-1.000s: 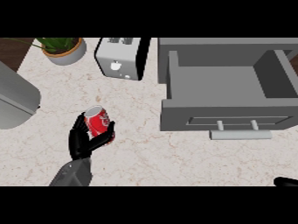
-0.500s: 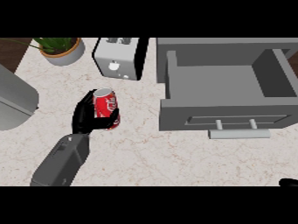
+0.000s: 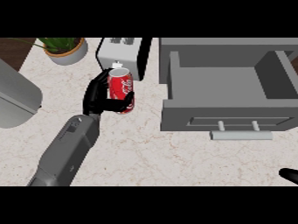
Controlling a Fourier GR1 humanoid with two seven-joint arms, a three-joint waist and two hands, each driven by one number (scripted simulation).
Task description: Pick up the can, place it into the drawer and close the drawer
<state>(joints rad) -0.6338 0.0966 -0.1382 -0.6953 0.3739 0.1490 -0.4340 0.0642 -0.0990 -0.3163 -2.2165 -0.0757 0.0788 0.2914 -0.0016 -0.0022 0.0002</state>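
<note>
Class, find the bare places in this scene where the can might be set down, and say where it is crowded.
The open drawer's floor is bare. Bare counter lies in front of the drawer. It is crowded at the back left: plant, toaster and the left hand holding the can.

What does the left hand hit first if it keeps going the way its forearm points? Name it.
Probably the toaster: the left hand, curled round the can, points up-view toward it. Height is unclear, so it may pass above.
</note>
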